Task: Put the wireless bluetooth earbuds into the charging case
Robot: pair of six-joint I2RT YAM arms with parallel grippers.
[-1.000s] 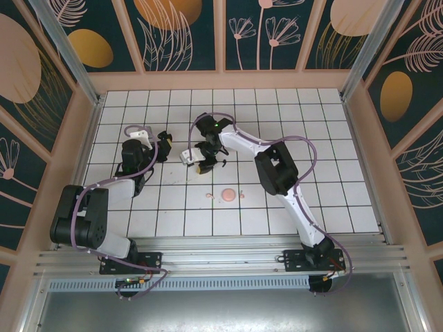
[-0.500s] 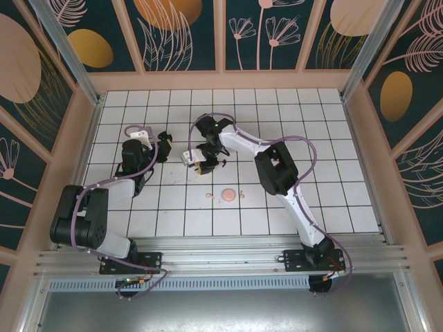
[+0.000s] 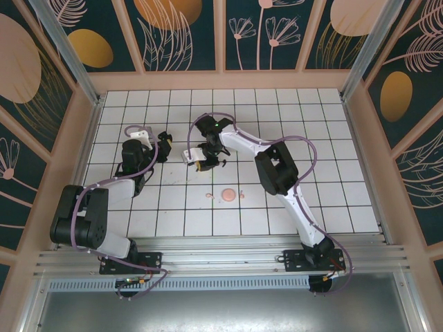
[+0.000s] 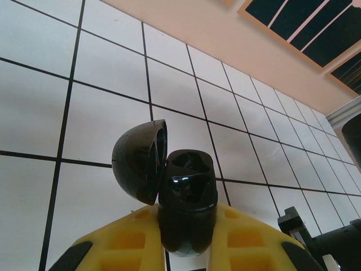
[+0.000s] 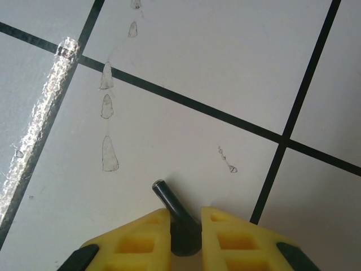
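Your right pincer [image 5: 185, 224] clenches a small black stemmed earbud [image 5: 168, 202], stem toward 11 o'clock. Seen from overhead, your left pincer [image 4: 186, 231] grips the glossy black open-lidded charging case [image 4: 186, 186] at its 6 o'clock.

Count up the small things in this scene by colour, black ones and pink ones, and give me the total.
Black: 2, the open black case in the left gripper and the black earbud in the right gripper.
Pink: 3, the round pink case, a pink earbud on one side of it and another on the other.
Total: 5
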